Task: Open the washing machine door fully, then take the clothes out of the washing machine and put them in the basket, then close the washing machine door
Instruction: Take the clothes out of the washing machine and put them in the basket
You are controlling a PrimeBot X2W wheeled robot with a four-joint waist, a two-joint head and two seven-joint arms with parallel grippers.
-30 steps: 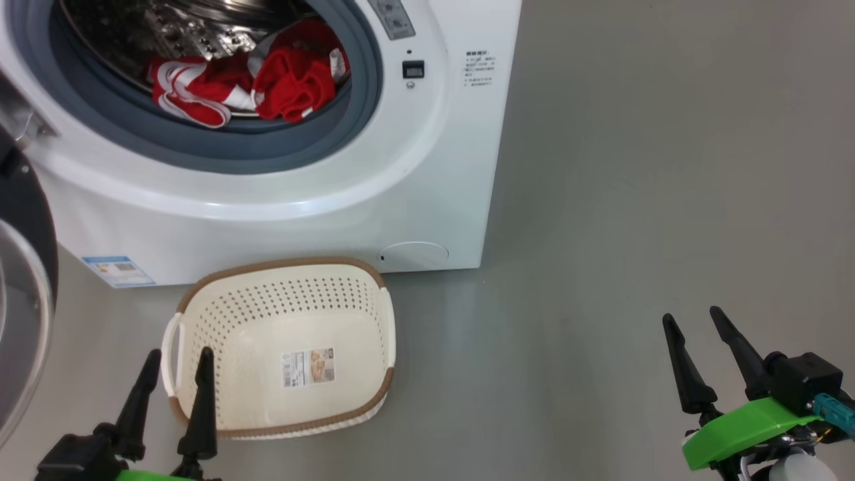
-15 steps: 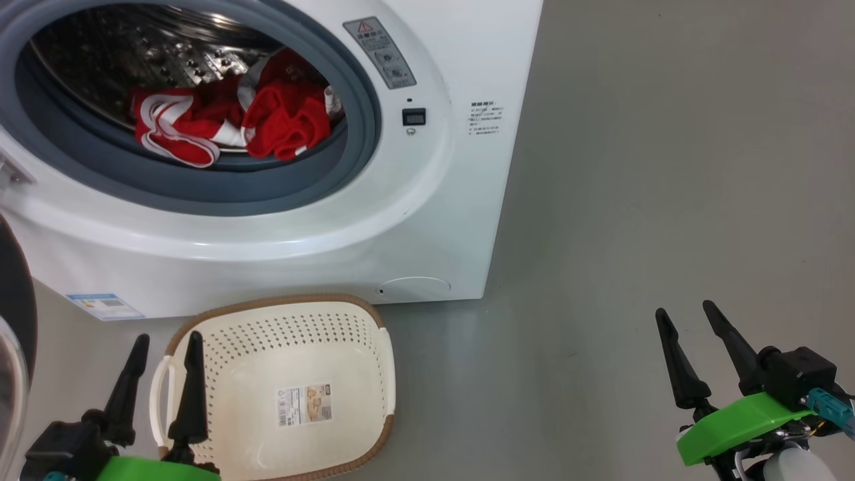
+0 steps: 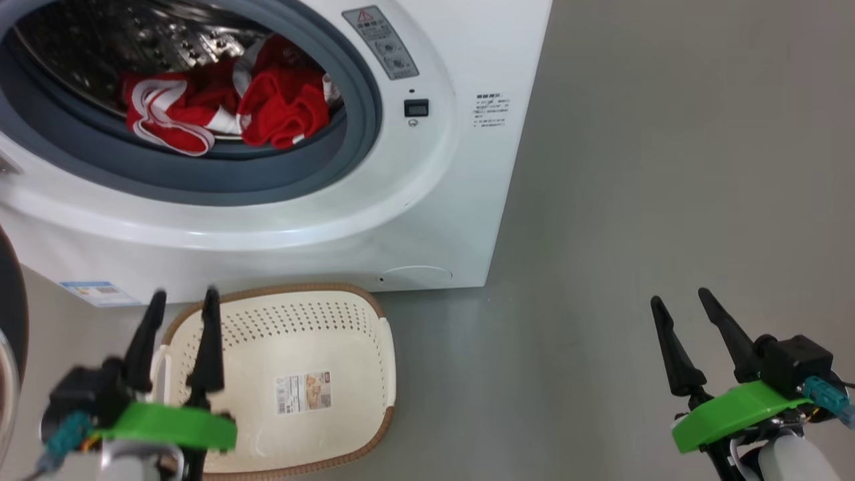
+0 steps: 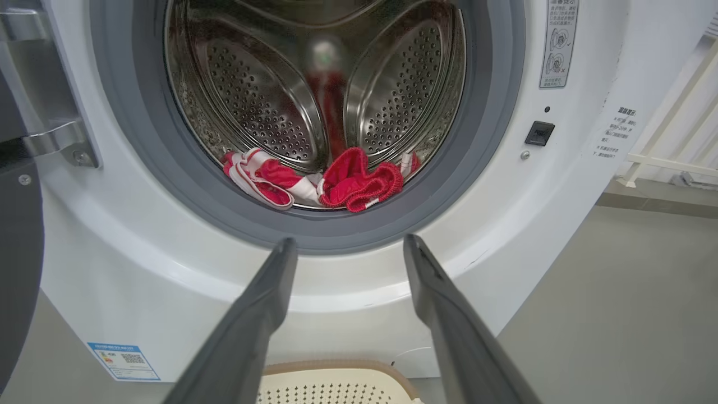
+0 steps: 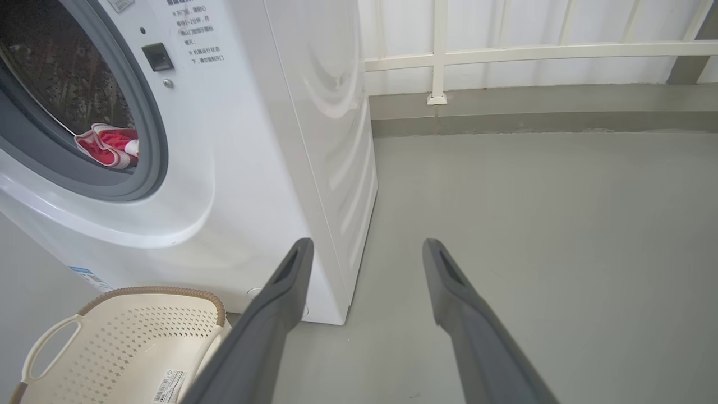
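Note:
The white washing machine stands ahead with its drum mouth uncovered. Its black-rimmed washing machine door is swung out at the far left, hinge side seen in the left wrist view. Red clothes with white trim lie at the drum's front lip. The cream basket sits empty on the floor below the opening. My left gripper hangs open over the basket's left rim, aimed at the drum. My right gripper is open over bare floor.
Grey floor stretches to the right of the machine. A white railing and a low kerb run along the back behind the washer. A blue label sticks to the machine's lower left front.
The camera has tilted, shifting the whole scene. My left gripper has moved forward over the basket's left rim, blurred in motion. The right gripper holds almost the same spot.

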